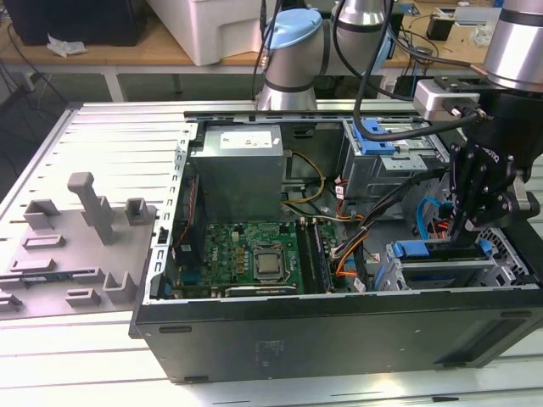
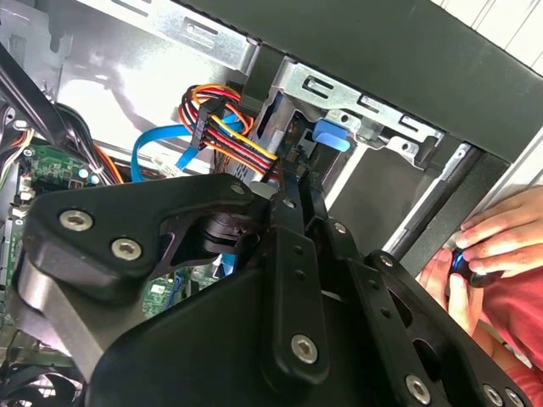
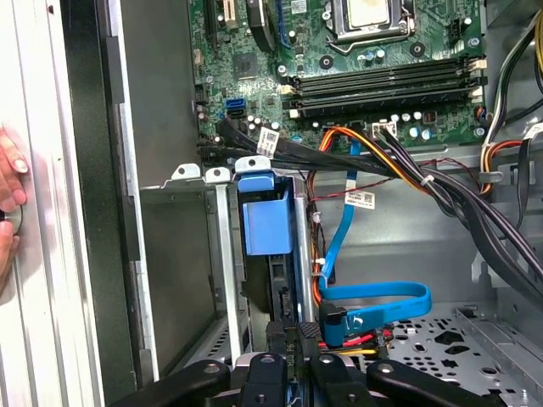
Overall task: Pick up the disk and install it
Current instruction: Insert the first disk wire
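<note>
Low on the exterior view's right, the black gripper's (image 1: 465,227) fingers pinch the blue-framed silver-black disk (image 1: 424,249), part-seated in its grey metal cage (image 1: 386,275); installing seems underway, calling for a straight, square push.

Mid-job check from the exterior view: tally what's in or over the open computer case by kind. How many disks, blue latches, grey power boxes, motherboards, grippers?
Disk: 1
Blue latch: 1
Grey power box: 1
Motherboard: 1
Gripper: 1
Total: 5
</note>
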Robot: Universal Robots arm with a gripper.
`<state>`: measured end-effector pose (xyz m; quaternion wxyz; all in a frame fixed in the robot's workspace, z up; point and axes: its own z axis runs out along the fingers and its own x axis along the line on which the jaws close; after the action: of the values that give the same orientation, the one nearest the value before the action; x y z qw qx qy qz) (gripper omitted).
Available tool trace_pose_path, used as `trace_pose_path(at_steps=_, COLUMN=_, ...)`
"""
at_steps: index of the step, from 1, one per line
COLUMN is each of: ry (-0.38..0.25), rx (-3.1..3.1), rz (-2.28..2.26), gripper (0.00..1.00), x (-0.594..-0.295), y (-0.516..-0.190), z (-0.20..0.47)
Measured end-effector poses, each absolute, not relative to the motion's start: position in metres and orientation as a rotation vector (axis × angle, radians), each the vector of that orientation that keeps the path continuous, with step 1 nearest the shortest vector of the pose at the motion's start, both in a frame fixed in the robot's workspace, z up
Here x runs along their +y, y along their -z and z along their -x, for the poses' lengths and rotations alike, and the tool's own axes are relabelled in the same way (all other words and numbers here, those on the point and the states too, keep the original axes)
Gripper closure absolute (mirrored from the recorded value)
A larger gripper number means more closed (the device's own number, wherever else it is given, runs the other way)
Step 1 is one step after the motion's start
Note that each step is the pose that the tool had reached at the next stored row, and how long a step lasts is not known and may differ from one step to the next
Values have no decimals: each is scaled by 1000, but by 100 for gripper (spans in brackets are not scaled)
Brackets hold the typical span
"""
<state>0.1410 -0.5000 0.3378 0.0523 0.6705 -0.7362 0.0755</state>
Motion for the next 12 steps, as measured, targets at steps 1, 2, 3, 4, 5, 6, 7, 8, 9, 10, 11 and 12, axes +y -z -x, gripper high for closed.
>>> trace_pose_path(at_steps=1, ry=-229, rx=-2239, rz=-2039, gripper=83, x=-500, y=-338, z=-141)
trace_pose_path(at_steps=2, ry=-229, rx=-2239, rz=-2039, gripper=83, x=-500, y=-337, z=-141)
trace_pose_path(at_steps=3, ry=-229, rx=-2239, rz=-2039, gripper=83, x=-500, y=-337, z=-141)
trace_pose_path(at_steps=4, ry=-229, rx=-2239, rz=-2039, gripper=83, x=-500, y=-337, z=-141)
trace_pose_path(at_steps=5, ry=-229, rx=-2239, rz=-2039, gripper=83, x=-500, y=-337, z=-141)
trace_pose_path(at_steps=6, ry=-229, rx=-2239, rz=-2039, gripper=83, x=-500, y=-337, z=-141)
trace_pose_path(at_steps=7, ry=-229, rx=-2239, rz=-2039, gripper=83, x=-500, y=-337, z=-141)
trace_pose_path(at_steps=8, ry=-229, rx=-2239, rz=-2039, gripper=83, x=-500, y=-337, z=-141)
trace_pose_path(at_steps=9, ry=-229, rx=-2239, rz=-2040, gripper=83, x=-500, y=-337, z=-141)
trace_pose_path(at_steps=10, ry=-229, rx=-2238, rz=-2040, gripper=83, x=-500, y=-337, z=-141)
trace_pose_path(at_steps=11, ry=-229, rx=-2238, rz=-2040, gripper=83, x=-500, y=-337, z=-141)
trace_pose_path(at_steps=12, ry=-229, rx=-2238, rz=-2041, gripper=83, x=-500, y=-337, z=-141)
